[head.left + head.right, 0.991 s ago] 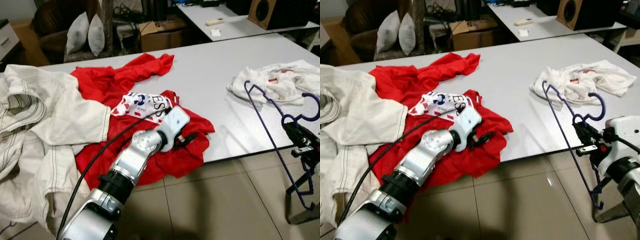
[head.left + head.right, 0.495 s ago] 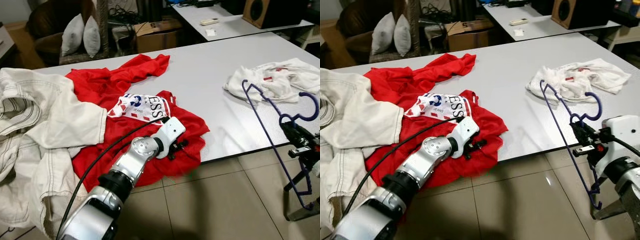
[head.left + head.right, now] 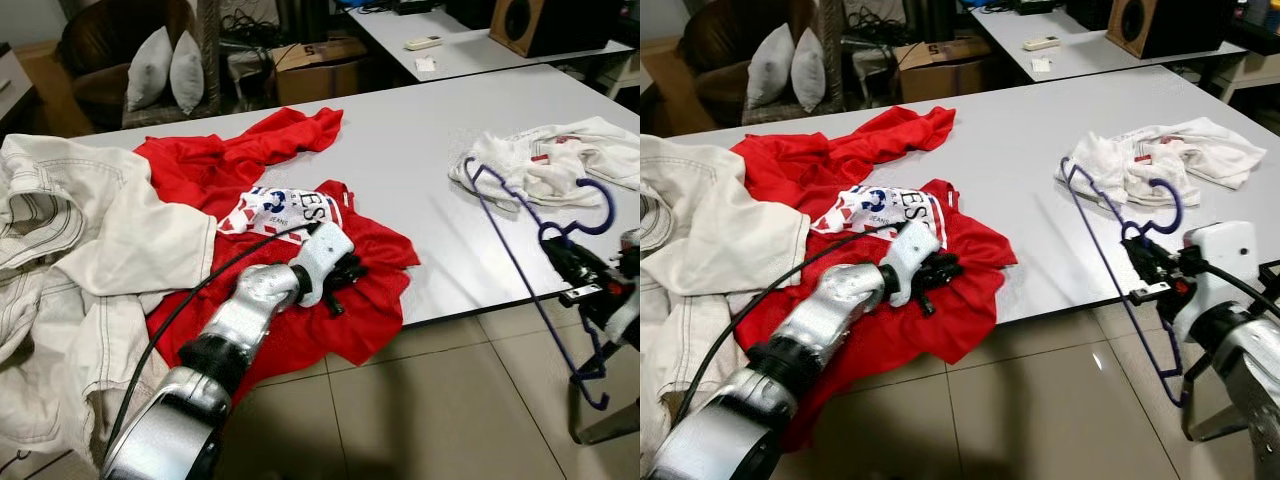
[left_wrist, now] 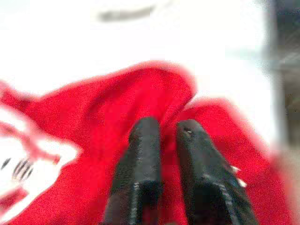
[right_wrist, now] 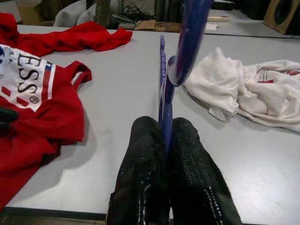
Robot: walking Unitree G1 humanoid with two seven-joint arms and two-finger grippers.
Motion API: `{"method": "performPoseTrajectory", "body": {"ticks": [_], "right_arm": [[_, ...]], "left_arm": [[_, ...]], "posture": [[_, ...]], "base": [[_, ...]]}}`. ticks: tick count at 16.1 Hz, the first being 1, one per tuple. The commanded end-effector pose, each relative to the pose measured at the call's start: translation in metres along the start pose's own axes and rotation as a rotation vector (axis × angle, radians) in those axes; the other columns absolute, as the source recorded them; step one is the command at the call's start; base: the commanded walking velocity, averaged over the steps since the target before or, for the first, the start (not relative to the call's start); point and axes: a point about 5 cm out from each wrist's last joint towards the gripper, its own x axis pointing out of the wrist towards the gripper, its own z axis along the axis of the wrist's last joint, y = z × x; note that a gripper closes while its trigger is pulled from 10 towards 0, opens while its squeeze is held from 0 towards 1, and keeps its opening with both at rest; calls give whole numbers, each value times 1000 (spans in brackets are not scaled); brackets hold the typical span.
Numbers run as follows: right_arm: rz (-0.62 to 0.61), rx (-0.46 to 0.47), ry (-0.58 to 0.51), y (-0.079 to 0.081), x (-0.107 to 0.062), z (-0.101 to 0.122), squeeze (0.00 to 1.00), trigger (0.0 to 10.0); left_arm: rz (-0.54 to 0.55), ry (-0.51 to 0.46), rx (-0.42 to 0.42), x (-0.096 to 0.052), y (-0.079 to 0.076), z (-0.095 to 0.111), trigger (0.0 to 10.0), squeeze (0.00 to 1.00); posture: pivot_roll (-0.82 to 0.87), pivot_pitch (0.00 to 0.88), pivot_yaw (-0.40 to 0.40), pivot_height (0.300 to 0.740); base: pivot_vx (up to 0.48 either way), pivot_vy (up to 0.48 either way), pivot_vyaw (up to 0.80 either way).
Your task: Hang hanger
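Left eye view: the right pincer (image 3: 572,270) sits at about four o'clock in the picture, off the near edge of the grey surface (image 3: 420,160), pinching a thin purple hanger (image 3: 520,262) just below its hook. The hook curls up toward the white cloth (image 3: 560,165) lying at two o'clock, and the long wire frame slopes down past the surface edge toward the floor. The left pincer (image 3: 340,275) is moving at the centre over the red shirt (image 3: 250,190), which spreads over the surface and droops off its near edge. A cream garment (image 3: 90,260) is heaped at nine o'clock.

Right eye view: same layout; the hanger frame runs from the white cloth down to five o'clock.

Left wrist view: blurred; the two black fingers (image 4: 140,154) stand close, with a narrow gap, over a fold of red cloth. Whether they grip it I cannot tell.

Right wrist view: the fingers (image 5: 187,154) are pressed together on the purple wire, which rises toward twelve o'clock.

By my judgement the hanger is light, stiff and smooth, so it may swivel or slip in a narrow pinch. Holding close under the hook, as now, seems the best place, since it leaves the hook free to catch a rail.
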Motion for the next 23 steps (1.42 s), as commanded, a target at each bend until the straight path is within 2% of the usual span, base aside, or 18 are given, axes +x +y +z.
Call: {"method": "performPoseTrajectory", "body": {"ticks": [1,2,3,4,5,6,7,8,9,10,15,16,18,19,20,23], "right_arm": [[22,-26,-41,-1,3,8,0,10000],[29,-27,-48,-1,3,9,0,10000],[46,-25,-61,-2,4,12,0,10000],[51,-26,-66,-3,4,13,0,10000],[57,-34,-71,-5,5,15,0,10000],[60,-33,-70,-6,6,13,0,10000],[50,-33,-61,-8,9,11,0,10000],[45,-26,-32,-4,10,1,0,10000],[61,-15,-19,2,9,-2,0,10000],[88,19,-24,11,5,-3,0,10000],[91,27,-9,17,0,-8,0,10000],[91,28,-8,17,0,-8,0,10000],[79,21,3,17,1,-9,0,10000],[81,17,5,18,2,-9,0,10000],[87,10,8,19,3,-8,0,10000],[95,-5,22,19,2,-8,0,10000]], "left_arm": [[-54,-147,3,-16,11,31,0,0],[-65,-171,6,-20,14,37,0,0],[-63,-181,49,-33,26,50,0,0],[-60,-186,68,-39,31,57,0,0],[-37,-171,109,-45,38,66,0,0],[0,-103,152,-46,41,64,0,0],[23,-12,168,-42,41,55,4235,0],[15,9,101,-35,32,38,10000,0],[-46,0,36,-31,18,32,10000,0],[-124,-8,-8,-32,1,26,10000,1000],[-51,41,35,-34,-12,11,10000,1000],[-49,30,22,-32,-18,12,10000,1000],[-57,70,82,-22,-29,5,10000,1000],[-23,83,95,-16,-28,0,10000,1000],[20,102,147,-13,-24,-3,10000,1000],[117,177,190,-14,-12,-15,10000,1000]], "posture": [[-112,0,55,740],[-112,0,55,740],[-98,0,49,740],[-92,0,49,740],[-86,0,53,740],[-81,0,55,740],[-76,0,65,740],[-84,0,82,740],[-85,0,79,740],[-79,0,70,740],[-67,0,57,740],[-67,0,55,740],[-71,0,49,740],[-75,0,48,740],[-82,0,50,740],[-95,0,52,740]], "base": [[0,0,0],[0,0,0],[0,0,0],[0,0,0],[0,0,0],[0,0,0],[0,0,0],[0,0,0],[0,0,0],[0,0,0],[0,0,0],[0,0,0],[0,0,0],[0,0,0],[0,0,0],[0,0,0]]}}
